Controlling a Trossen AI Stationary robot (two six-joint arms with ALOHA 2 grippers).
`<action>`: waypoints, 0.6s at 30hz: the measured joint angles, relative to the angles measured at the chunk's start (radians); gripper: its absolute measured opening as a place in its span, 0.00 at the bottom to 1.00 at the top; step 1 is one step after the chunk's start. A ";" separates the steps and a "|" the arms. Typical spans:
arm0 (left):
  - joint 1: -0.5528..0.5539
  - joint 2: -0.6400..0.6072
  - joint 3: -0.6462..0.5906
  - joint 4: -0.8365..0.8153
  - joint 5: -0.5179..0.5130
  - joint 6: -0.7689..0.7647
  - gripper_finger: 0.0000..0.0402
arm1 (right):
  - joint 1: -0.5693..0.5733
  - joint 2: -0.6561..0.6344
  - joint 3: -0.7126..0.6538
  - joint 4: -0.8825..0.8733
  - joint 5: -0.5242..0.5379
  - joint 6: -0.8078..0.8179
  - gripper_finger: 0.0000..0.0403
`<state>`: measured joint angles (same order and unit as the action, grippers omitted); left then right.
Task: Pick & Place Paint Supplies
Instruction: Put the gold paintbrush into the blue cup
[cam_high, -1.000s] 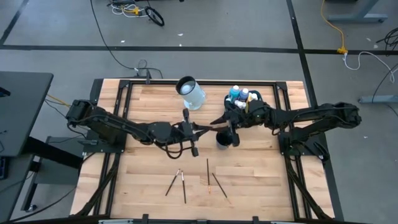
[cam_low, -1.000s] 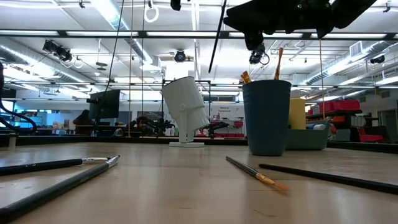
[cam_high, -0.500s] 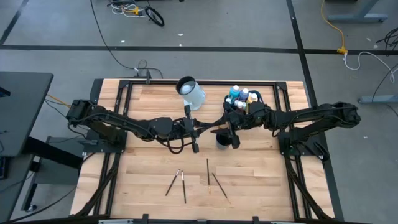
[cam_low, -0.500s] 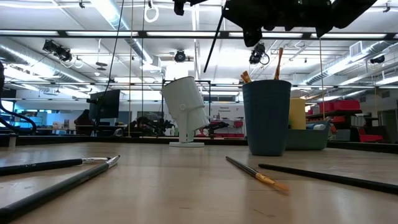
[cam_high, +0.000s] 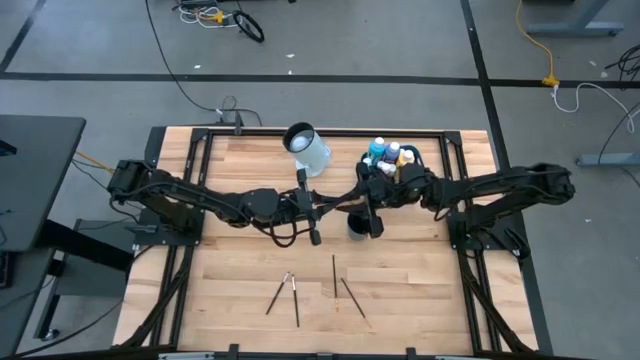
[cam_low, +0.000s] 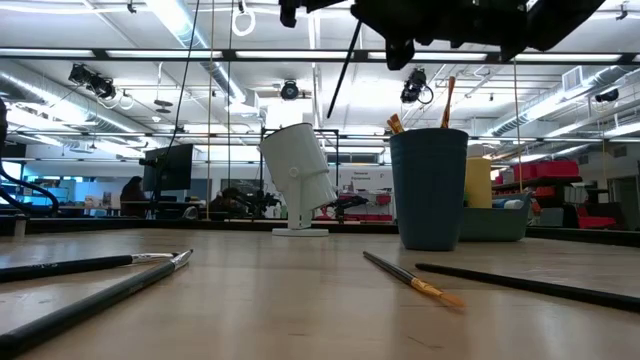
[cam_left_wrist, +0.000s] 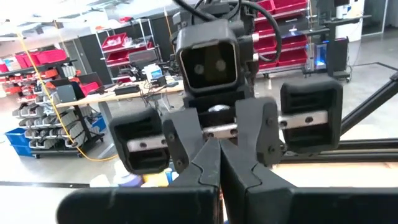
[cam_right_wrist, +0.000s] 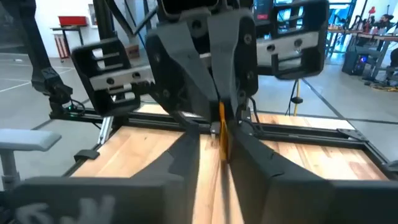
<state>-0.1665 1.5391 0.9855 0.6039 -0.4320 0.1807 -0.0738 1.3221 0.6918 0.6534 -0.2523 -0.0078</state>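
Note:
A thin dark paintbrush (cam_low: 345, 68) hangs slanted above the table's middle, left of the dark blue cup (cam_low: 430, 188). My left gripper (cam_high: 328, 206) and my right gripper (cam_high: 352, 202) meet tip to tip, both level and the left shut on the brush, the right still a little open around it. In the right wrist view the brush's orange end (cam_right_wrist: 221, 124) shows between the fingers. More paintbrushes lie flat on the near table (cam_high: 290, 293) (cam_high: 343, 285). White-capped paint bottles (cam_high: 385, 152) stand in the teal tub at the far right. My left gripper pinches the paintbrush near its orange end (cam_right_wrist: 222, 111) between its two fingers, coming level from the table's left. The brush's dark handle (cam_low: 340, 90) hangs slanted below the fingers, clear of the table. My right gripper closes its two fingers (cam_right_wrist: 244, 144) on the same brush just beside the left fingertips (cam_right_wrist: 222, 148), coming level from the table's right. The exact spot is partly hidden by the fingers themselves.
The dark blue cup (cam_high: 357, 226) with brushes in it stands right under the grippers. A white jug (cam_high: 308, 148) sits tilted at the far middle. The teal tub (cam_low: 495, 222) stands behind the cup. The near half holds only the loose brushes (cam_low: 412, 279).
My right gripper has tipped up a little; in the low view its hanging fingertip has risen. The brush keeps its slant and place between the two grippers.

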 joint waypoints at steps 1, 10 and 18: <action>0.000 0.000 0.000 0.004 0.000 0.006 0.00 | 0.000 0.005 0.000 0.002 0.000 -0.003 0.18; 0.000 0.000 0.000 0.020 0.001 0.076 0.04 | -0.002 0.011 0.000 0.024 0.001 -0.004 0.05; -0.025 0.000 0.000 0.004 -0.153 0.085 0.11 | -0.004 -0.101 0.000 -0.144 0.010 -0.003 0.02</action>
<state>-0.1920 1.5391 0.9859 0.6075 -0.5854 0.2658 -0.0776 1.2209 0.6914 0.5094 -0.2421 -0.0105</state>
